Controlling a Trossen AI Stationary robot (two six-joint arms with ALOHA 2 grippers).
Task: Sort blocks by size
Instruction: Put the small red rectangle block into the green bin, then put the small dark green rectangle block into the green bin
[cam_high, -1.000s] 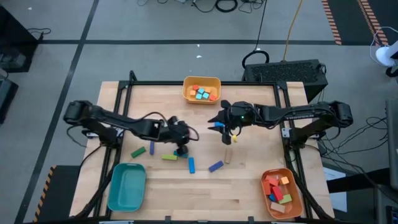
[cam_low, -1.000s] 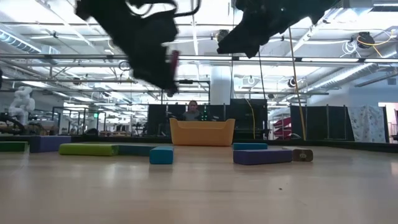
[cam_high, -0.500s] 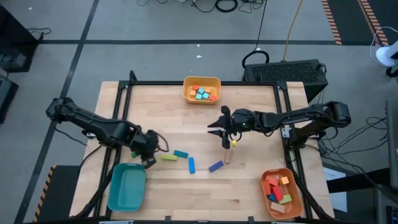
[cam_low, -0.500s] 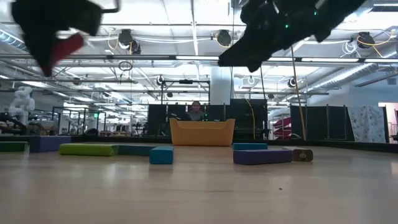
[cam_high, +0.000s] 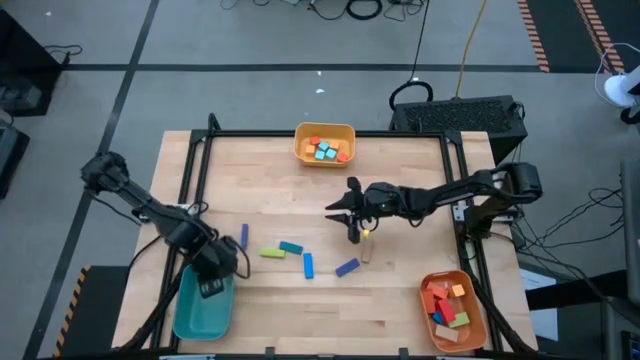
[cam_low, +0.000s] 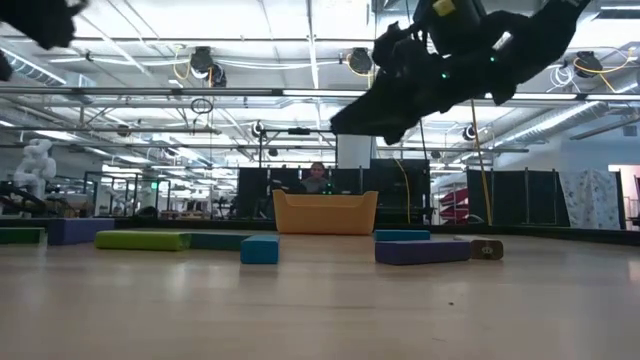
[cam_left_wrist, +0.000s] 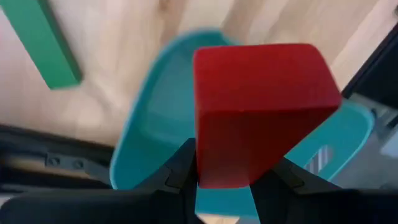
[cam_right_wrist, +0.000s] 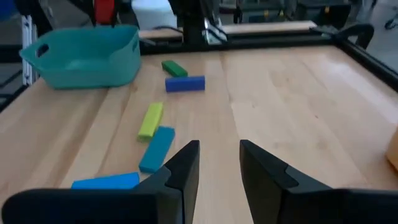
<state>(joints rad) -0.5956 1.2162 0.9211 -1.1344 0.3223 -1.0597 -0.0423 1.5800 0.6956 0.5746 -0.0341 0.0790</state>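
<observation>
My left gripper (cam_high: 212, 280) hangs over the teal tray (cam_high: 190, 312) at the near left, shut on a red block (cam_left_wrist: 258, 106); the right wrist view shows that block (cam_right_wrist: 104, 9) above the tray (cam_right_wrist: 81, 46). My right gripper (cam_high: 338, 212) stands open above the table's middle, nothing between its fingers (cam_right_wrist: 219, 163). Loose blocks lie flat on the table: a dark blue bar (cam_high: 244, 236), a yellow-green one (cam_high: 271, 253), a teal one (cam_high: 291, 247), a blue one (cam_high: 308, 265), another blue one (cam_high: 347, 267) and a tan one (cam_high: 366, 250). My left gripper pinches the red block by its two opposite sides at the end nearest the wrist (cam_left_wrist: 224, 171), between its two fingers (cam_left_wrist: 179, 174). The fingers point steeply down. The block sticks out past the fingertips and hangs clear above the teal tray.
A yellow tray (cam_high: 325, 131) with small cubes stands at the far middle. An orange tray (cam_high: 430, 285) with bricks stands at the near right. A green bar (cam_right_wrist: 174, 68) lies near the teal tray. Black frame rails run along the table's left, right and far edges.
My left gripper has carried the red block from the table's middle toward the near left corner, over the teal tray, and has tipped from slanting to pointing steeply down. My right gripper has sunk toward the table and reached a little toward the left.
</observation>
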